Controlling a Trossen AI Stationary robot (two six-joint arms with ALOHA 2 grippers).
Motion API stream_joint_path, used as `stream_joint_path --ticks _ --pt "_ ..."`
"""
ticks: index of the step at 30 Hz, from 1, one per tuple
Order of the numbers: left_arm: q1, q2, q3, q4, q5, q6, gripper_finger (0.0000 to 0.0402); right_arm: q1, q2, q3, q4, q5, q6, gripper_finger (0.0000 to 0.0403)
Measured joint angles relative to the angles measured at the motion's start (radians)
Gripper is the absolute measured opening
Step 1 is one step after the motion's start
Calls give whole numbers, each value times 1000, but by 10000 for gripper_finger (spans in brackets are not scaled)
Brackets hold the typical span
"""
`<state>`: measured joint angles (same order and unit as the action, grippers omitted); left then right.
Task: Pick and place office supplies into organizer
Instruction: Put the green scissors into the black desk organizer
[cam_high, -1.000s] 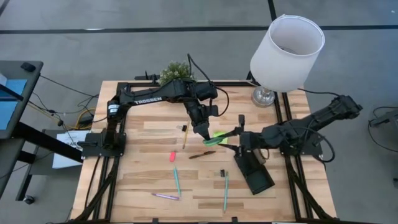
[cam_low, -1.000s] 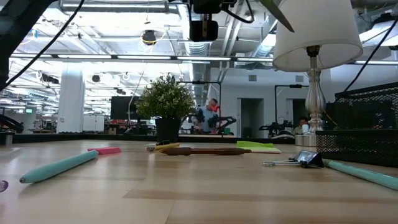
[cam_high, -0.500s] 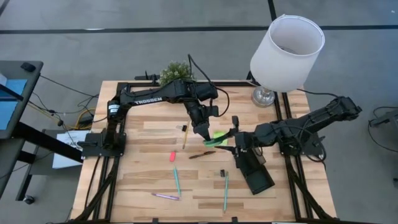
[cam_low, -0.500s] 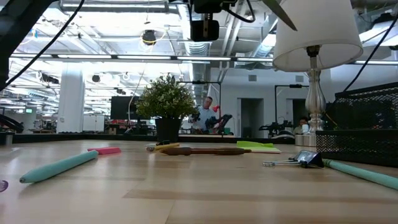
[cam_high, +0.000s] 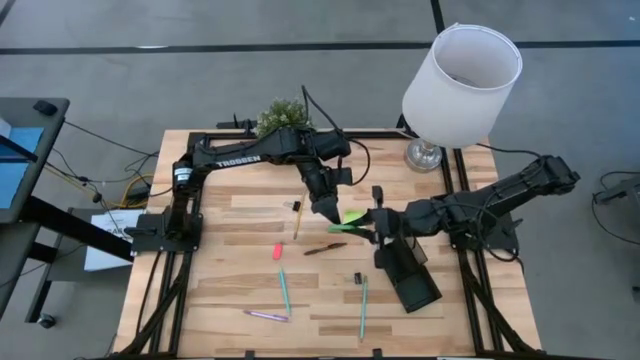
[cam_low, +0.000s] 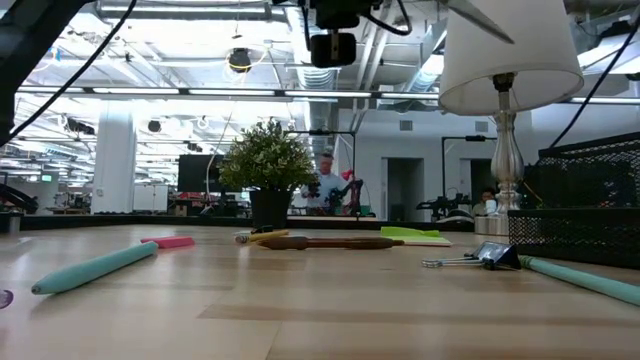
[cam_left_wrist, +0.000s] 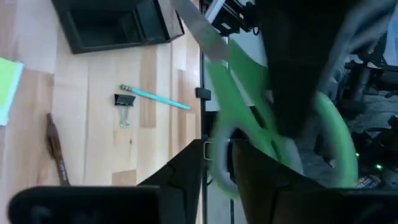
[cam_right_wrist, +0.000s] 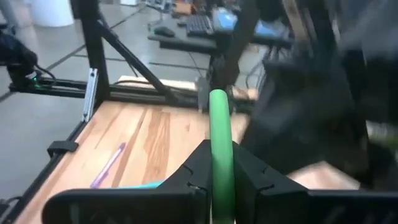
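The green-handled scissors (cam_left_wrist: 249, 93) are up in the air between both grippers, blades (cam_low: 480, 20) high above the table. My left gripper (cam_left_wrist: 217, 180) is letting go of one handle loop over the table's middle (cam_high: 328, 212). My right gripper (cam_right_wrist: 221, 174) comes from the table's right (cam_high: 378, 224) and is shut on a green handle. The lime-green sticky-note pad (cam_high: 353, 216) lies flat below them. The black organizer (cam_high: 408, 278) rests on the table near the right arm. Pens, pencil, eraser and clips lie scattered on the table. My left gripper is opening on one green handle loop (cam_left_wrist: 216, 155) between its two fingers, coming from above. The scissors are lifted clear and the blades (cam_left_wrist: 199, 37) point away from the gripper. My right gripper has a green handle band (cam_right_wrist: 219, 124) between its two fingers, coming level from the table's right; which loop it has is hidden.
A dark pen (cam_high: 325, 248), pencil (cam_high: 297, 220), pink eraser (cam_high: 278, 251), two teal pens (cam_high: 284, 290) (cam_high: 362, 305), a purple pen (cam_high: 265, 315) and a black clip (cam_high: 357, 279) lie near the middle and the near edge. The plant (cam_high: 283, 113) and lamp (cam_high: 460, 80) stand at the far edge.
My right gripper has stayed close to the left gripper and the scissors' handles. The left gripper has stayed nearly where it was, opening to leave the scissors to the right gripper.
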<state>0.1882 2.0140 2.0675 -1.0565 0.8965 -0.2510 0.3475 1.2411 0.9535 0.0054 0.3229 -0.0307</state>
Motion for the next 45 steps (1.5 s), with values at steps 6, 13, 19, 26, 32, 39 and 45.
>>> stream_joint_path --ticks 6,13,19,26,32,39,45 --pt "4 0 62 -7 -39 -1 113 78 -1 0 -17 215 169 22" --pt "15 0 230 -53 -77 -32 115 352 -66 -47 -28 953 271 24" --pt "15 -44 267 68 -99 7 112 557 -75 -176 -56 1247 520 22" --pt "14 -66 275 79 -132 40 112 518 -71 -318 -113 1249 640 22" --pt "14 -66 275 54 -147 23 112 472 -71 -438 -79 1249 721 22" --pt "14 -66 275 22 -194 23 112 456 -61 -499 -65 1249 772 22" --pt "14 -66 275 16 -253 22 112 470 10 -502 -31 1246 816 28"
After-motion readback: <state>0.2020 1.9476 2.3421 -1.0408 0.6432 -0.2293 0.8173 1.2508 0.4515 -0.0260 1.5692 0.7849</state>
